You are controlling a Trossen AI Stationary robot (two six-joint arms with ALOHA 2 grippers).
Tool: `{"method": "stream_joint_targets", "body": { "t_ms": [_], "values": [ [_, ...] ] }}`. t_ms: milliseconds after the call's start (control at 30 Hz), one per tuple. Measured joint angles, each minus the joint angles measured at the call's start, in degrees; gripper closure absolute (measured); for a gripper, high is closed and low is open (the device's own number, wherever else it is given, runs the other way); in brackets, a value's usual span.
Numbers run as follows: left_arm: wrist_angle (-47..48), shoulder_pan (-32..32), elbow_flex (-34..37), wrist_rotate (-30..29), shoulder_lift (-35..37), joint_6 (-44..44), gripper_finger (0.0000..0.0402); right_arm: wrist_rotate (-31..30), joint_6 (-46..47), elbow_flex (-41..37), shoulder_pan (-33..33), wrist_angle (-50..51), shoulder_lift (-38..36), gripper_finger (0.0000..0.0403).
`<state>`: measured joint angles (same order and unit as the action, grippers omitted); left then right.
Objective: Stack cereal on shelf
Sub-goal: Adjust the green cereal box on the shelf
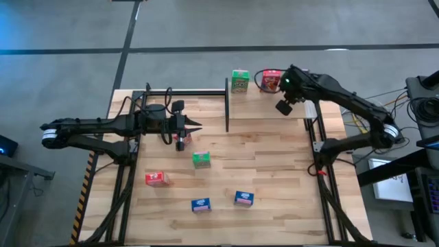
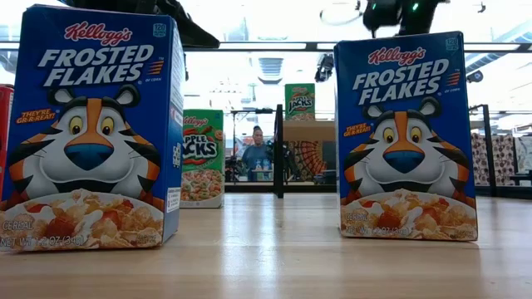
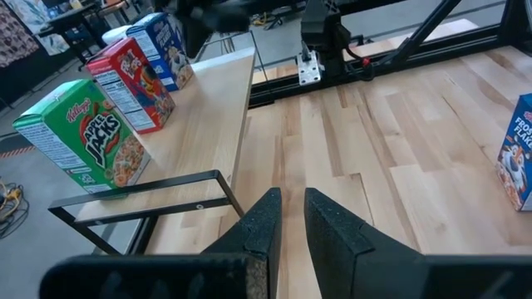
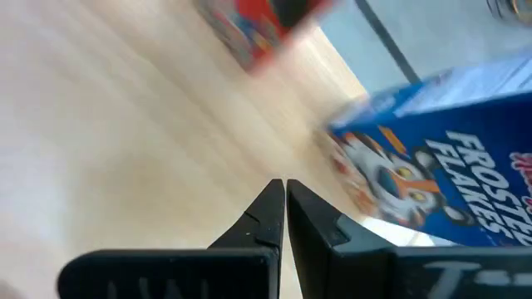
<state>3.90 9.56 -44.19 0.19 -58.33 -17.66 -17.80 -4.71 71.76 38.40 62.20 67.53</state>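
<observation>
The shelf point(image 1: 267, 104) is a light-wood panel at the table's far right; it also shows in the left wrist view point(image 3: 208, 108). On it stand a green cereal box point(image 1: 240, 81), a red one point(image 1: 271, 80) and a blue one point(image 3: 166, 41). My right gripper point(image 1: 284, 106) hovers over the shelf, shut, with the blue box point(image 4: 440, 166) just beside its fingers. My left gripper point(image 1: 197, 125) hangs over the table's middle left with a narrow gap between its fingers point(image 3: 291, 218), holding nothing. Loose boxes stand on the table: green point(image 1: 201, 159), red point(image 1: 156, 178), and two blue point(image 1: 200, 204) point(image 1: 243, 198).
Another red box point(image 1: 180, 140) sits just under my left gripper. A black upright post point(image 1: 227, 103) marks the shelf's left end, with a black rail point(image 1: 185, 92) running left from it. In the low view the two blue boxes point(image 2: 91, 133) point(image 2: 405, 137) fill the foreground. Bare planks lie between the shelf and the loose boxes.
</observation>
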Motion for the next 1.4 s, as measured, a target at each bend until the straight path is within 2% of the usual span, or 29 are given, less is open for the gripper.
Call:
{"method": "stream_joint_targets", "body": {
  "t_ms": [200, 567, 900, 1167, 1400],
  "values": [
    [0.0, 0.0, 0.0, 0.0, 0.0, 2.6, 0.0364, 3.1, 0.6, -6.5, -7.3, -12.3, -9.3, 0.0394],
    [0.0, 0.0, 0.0, 0.0, -1.7, 8.4, 0.0364, 3.5, -3.9, -29.0, -18.4, -47.8, -23.6, 0.0394],
    [-1.9, 0.0, 0.0, 0.0, -5.5, 10.7, 0.0364, 3.7, -4.4, -42.7, -23.5, -66.3, -27.4, 0.0394],
    [-4.0, 0.0, 0.0, 0.0, -7.6, 11.8, 0.0364, 9.3, -6.1, -50.3, -24.3, -80.0, -28.2, 0.0394],
    [-17.5, 0.0, 0.0, 0.0, -12.4, 8.2, 0.0364, 9.3, -8.4, -51.7, -24.3, -83.6, -30.3, 0.0394]
  ]
}}
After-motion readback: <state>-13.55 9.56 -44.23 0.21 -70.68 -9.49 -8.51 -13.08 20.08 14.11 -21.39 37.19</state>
